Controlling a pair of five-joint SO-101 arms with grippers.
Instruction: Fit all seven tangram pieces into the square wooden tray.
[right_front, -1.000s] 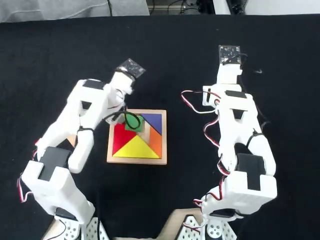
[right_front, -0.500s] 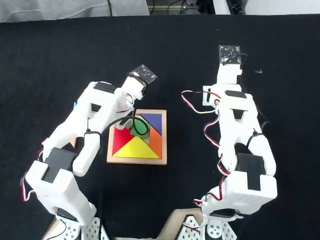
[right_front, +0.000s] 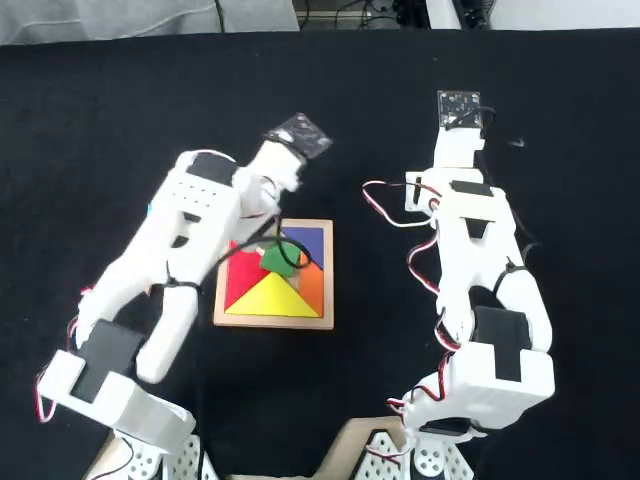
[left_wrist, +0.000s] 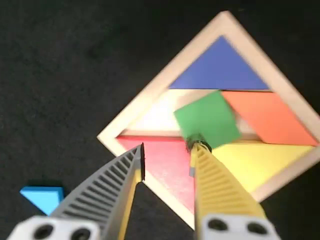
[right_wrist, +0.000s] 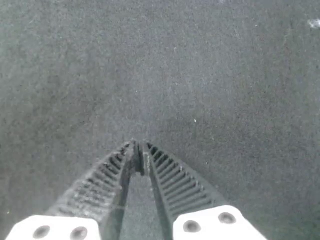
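Observation:
The square wooden tray (right_front: 272, 322) lies at the table's middle, holding a red triangle (right_front: 240, 280), a yellow triangle (right_front: 272, 298), a blue triangle (right_front: 308, 243) and an orange parallelogram (right_front: 313, 285). A green square (left_wrist: 207, 119) lies askew near the tray's middle, beside a bare strip of tray floor (left_wrist: 157, 114). My left gripper (left_wrist: 169, 152) hangs open over the red triangle (left_wrist: 162, 162), one fingertip (left_wrist: 198, 148) above the green square's corner. A light blue triangle (left_wrist: 44, 196) rests on the cloth outside the tray (left_wrist: 227, 22). My right gripper (right_wrist: 139, 152) is shut over bare black cloth.
Black cloth covers the table. The right arm (right_front: 470, 230) stands right of the tray, reaching forward. The left arm (right_front: 190, 230) crosses above the tray's left side. Both arm bases sit at the near edge.
The left arm has swung right over the tray. The green square has shifted only slightly near the tray's middle. The right arm has kept still.

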